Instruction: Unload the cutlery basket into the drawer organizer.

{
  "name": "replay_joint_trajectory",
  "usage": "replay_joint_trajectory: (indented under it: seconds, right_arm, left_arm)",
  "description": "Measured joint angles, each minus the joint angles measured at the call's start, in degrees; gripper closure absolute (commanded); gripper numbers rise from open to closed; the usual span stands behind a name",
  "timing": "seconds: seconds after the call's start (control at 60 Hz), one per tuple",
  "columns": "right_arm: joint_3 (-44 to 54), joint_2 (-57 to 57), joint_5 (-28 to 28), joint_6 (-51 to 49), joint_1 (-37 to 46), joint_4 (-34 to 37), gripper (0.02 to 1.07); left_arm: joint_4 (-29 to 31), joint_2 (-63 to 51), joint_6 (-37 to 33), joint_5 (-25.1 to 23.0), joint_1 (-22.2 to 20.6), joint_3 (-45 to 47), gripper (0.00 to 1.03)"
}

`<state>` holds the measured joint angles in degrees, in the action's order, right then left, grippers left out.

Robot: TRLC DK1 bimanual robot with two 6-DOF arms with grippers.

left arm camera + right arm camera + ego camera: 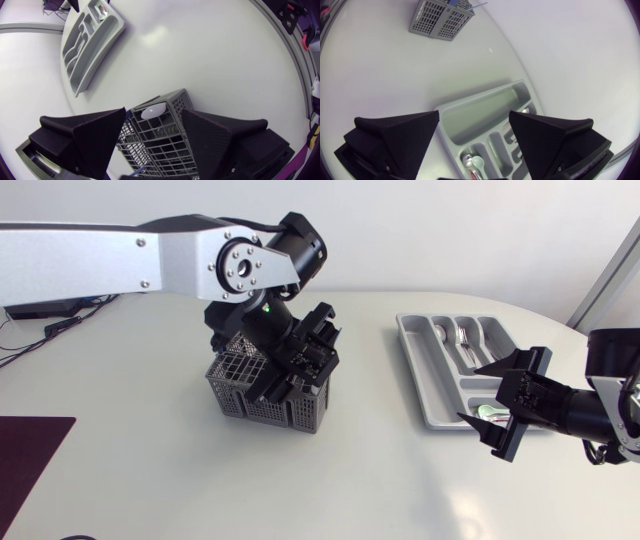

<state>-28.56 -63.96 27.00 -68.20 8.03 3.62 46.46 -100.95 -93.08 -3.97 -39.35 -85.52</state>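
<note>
**Q:** Position of the basket?

**A:** Logged upright on the table, near the middle. Dark grey mesh. Noted a pale spoon lying at its upper edge and a blue piece poking out of the top (too small to name further).

**Q:** Left gripper relative to the basket?

**A:** Found directly above the basket, tilted down toward its top. Recorded as released: fingers spread wide, one on either side of the basket's upper corner, clamping nothing. Seen from the left wrist with the pale spoon between them, untouched.

**Q:** Organizer?

**A:** Placed well apart from the basket, on the right arm's side. Light grey, several slots. Counted some metal cutlery already lying in the slots.

**Q:** Right gripper?

**A:** Also well apart from the basket. Found hovering over the part of the organizer away from the basket. Recorded as released too: fingers wide apart and nothing between them except the organizer below.
</note>
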Motion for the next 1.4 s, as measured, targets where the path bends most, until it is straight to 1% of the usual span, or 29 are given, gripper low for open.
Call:
replay_joint_trajectory:
  seconds: [0.117,0.217,0.283,0.317,0.383,0.45,0.567,0.617,0.733,0.9,1.033,1.183,1.25,1.317,1.4]
  right_arm:
    - [-2.16,-0.02,-0.04,10.4,-3.34,7.04,0.15]
    - [-5.86,-0.07,-0.09,19.67,-8.35,12.7,0.17]
    - [-8.7,-0.07,-1.33,26.05,-12.83,14.93,0.22]
    - [-9.94,-0.07,-1.97,28.96,-15.04,15.45,0.24]
    - [-12.61,-0.48,-2.75,35.1,-19.23,16.0,0.3]
    - [-16.11,-2.38,-3.15,41.24,-22.95,16.96,0.3]
    - [-21.11,-6.82,-3.28,49.22,-27.12,18.25,0.3]
    - [-23.02,-8.83,-3.28,52.33,-28.37,19.04,0.3]
    - [-27.45,-13.51,-3.04,59.19,-30.32,21.33,0.3]
    - [-30.97,-17.97,-2.8,67.1,-33.2,21.92,0.31]
    - [-32.02,-19.65,-2.84,70.71,-36.63,21.53,0.31]
    - [-34.01,-22.84,-3.19,73.59,-38.38,21.49,0.44]
    - [-34.91,-23.96,-4.55,74.75,-38.75,21.44,0.48]
    - [-35.58,-24.5,-5.92,75.8,-39.19,21.0,0.49]
    - [-36.76,-25.0,-6.54,76.76,-39.87,20.57,0.57]
  left_arm:
    - [0.0,0.0,0.07,0.0,-0.11,-0.15,0.21]
    - [0.0,0.07,0.87,-0.02,0.17,-0.17,0.21]
    - [0.0,0.24,2.01,-0.26,0.7,-0.17,0.21]
    - [0.0,0.44,2.78,-0.57,1.14,-0.17,0.2]
    - [0.0,1.29,4.31,-1.62,2.34,-0.15,0.2]
    - [-0.04,3.13,6.08,-3.13,4.15,-0.04,0.17]
    - [-1.75,6.99,9.2,-4.13,6.64,1.66,0.16]
    - [-3.34,9.01,10.84,-4.35,7.34,3.3,0.14]
    - [-6.6,13.14,14.62,-4.79,8.07,7.85,0.14]
    - [-8.92,15.76,21.46,-5.03,9.14,12.04,0.14]
    - [-9.94,18.16,24.17,-5.05,9.79,16.28,0.14]
    - [-9.94,19.39,26.08,-6.73,10.75,18.64,0.14]
    - [-9.94,19.63,27.06,-6.99,11.26,19.15,0.14]
    - [-9.92,20.17,27.82,-7.48,11.5,19.82,0.14]
    - [-9.62,20.68,29.09,-7.85,11.5,20.31,0.14]
